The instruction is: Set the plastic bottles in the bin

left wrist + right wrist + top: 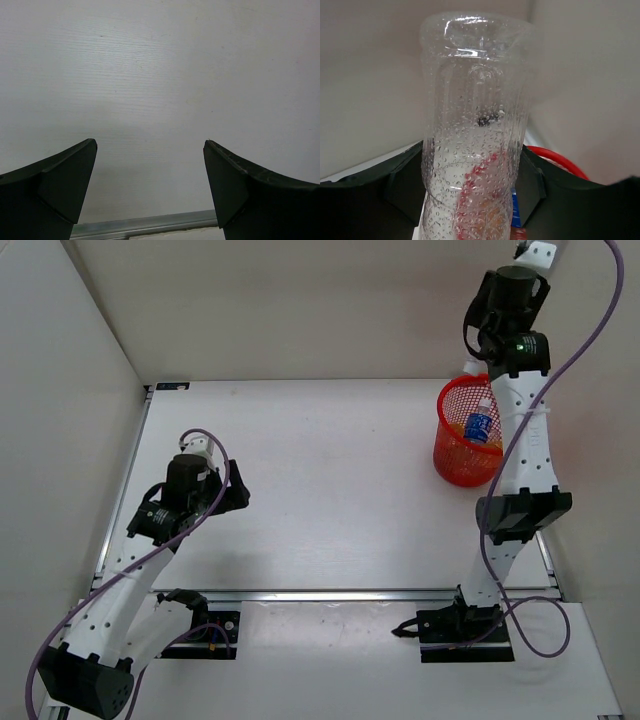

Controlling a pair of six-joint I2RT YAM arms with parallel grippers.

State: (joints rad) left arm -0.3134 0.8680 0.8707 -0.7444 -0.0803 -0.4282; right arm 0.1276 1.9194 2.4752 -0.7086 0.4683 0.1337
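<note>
A clear plastic bottle [475, 100] is clamped in the right pincer [470, 185] and held raised over the red bin [450, 462] at the far right of the surface [330, 470], apparently so that it can be dropped beside the blue-labelled bottle [480, 426] inside, while the left pincer [150, 185] is held apart, empty, near left.

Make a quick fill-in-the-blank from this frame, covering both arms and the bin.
1. The clear droplet-covered plastic bottle is gripped by the fingers of the ____ arm.
2. The left arm's fingers are open and hold ____.
3. Inside the round red mesh plastic bin lies a labelled bottle whose label is ____.
Missing: right; nothing; blue.
</note>
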